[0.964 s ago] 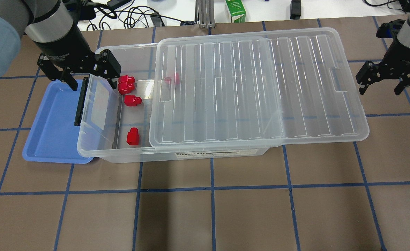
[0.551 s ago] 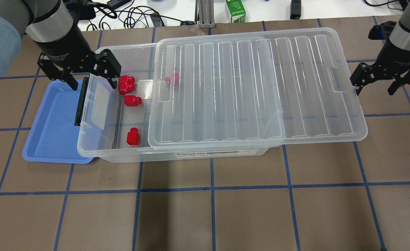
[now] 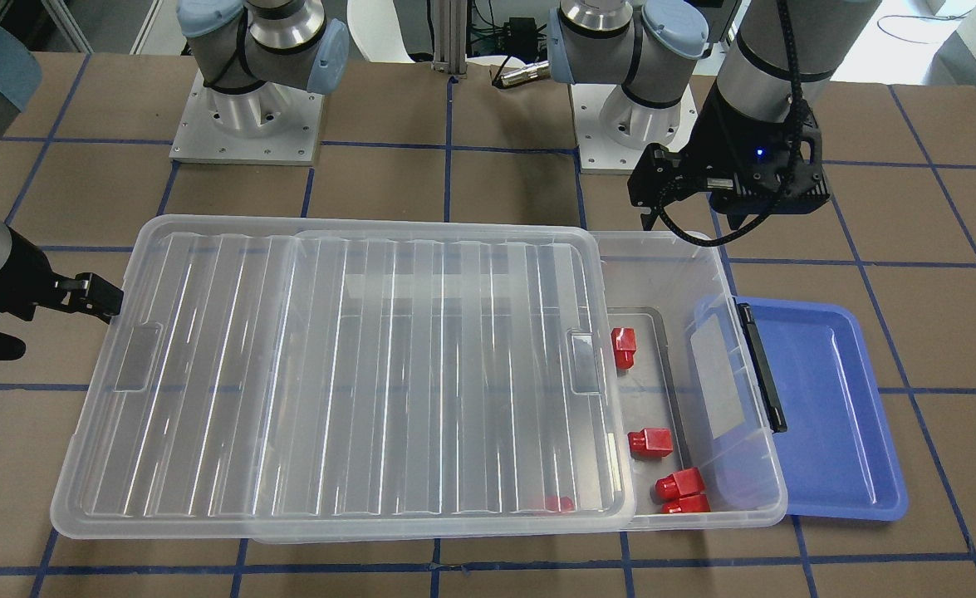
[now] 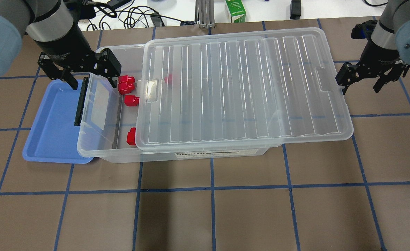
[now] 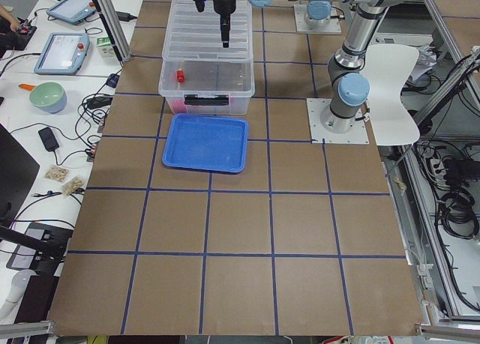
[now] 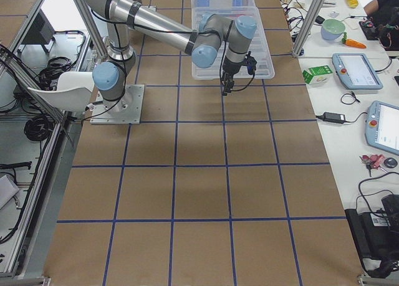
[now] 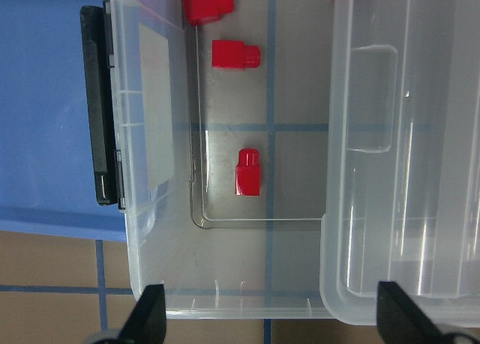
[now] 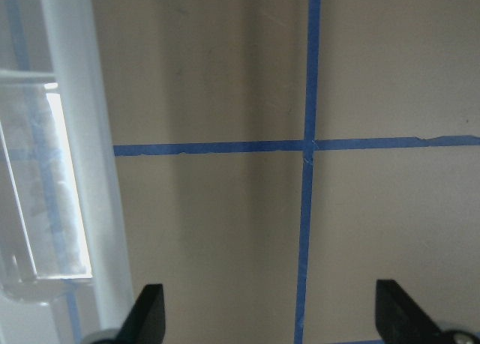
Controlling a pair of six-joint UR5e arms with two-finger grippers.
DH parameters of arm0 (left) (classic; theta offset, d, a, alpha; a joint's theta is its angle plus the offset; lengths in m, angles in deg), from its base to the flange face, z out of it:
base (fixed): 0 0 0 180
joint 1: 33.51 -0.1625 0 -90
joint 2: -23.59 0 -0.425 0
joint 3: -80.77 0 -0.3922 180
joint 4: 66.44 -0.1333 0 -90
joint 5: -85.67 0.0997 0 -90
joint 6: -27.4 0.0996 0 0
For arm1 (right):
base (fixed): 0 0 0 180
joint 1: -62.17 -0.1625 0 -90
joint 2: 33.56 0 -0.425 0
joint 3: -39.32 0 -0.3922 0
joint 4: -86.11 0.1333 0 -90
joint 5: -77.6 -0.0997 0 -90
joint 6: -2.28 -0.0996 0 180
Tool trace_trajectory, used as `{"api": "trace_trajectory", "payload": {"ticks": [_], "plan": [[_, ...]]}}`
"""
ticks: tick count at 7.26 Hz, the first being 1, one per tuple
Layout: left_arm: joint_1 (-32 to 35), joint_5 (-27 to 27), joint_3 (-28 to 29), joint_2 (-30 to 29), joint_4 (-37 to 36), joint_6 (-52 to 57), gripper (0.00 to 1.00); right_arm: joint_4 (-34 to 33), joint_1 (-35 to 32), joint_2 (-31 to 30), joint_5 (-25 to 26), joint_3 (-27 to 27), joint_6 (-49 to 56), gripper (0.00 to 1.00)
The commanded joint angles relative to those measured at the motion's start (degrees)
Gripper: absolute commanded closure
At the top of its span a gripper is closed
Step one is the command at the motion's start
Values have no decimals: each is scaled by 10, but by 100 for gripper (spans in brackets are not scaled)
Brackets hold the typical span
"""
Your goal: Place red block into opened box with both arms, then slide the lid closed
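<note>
Several red blocks lie in the clear box [image 4: 96,153], two of them stacked [image 4: 126,84], two lying separately and one under the lid [image 4: 168,78]. The ribbed lid [image 4: 243,87] covers most of the box and overhangs its right end. My left gripper [image 4: 91,79] hangs open over the box's uncovered end beside the black latch [image 4: 80,104], holding nothing. My right gripper [image 4: 361,83] is open, and one of its fingers [image 3: 93,296] rests against the lid's right edge [image 8: 67,172].
A blue tray [image 4: 51,122] sits partly under the box's latch end. Cables and a green carton [image 4: 236,10] lie past the table's far edge. Brown table with blue tape lines spreads in front of the box.
The right gripper has moved left and the lid has slid left with it, covering more of the box. The left gripper has not moved.
</note>
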Motion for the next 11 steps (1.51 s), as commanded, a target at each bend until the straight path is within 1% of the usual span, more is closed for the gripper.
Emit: {"api": "trace_trajectory", "payload": {"ticks": [1,6,11], "plan": [[0,0,0,0,0,0,0,-1,-17,1,-16,0,-2,0],[0,0,-1,-1,-5,1,0,-2,-54,1,-18,0,-50,0],[-1,0,0,-3,-5,3,0,-2,-110,8,-19,-2,-106,0]]}}
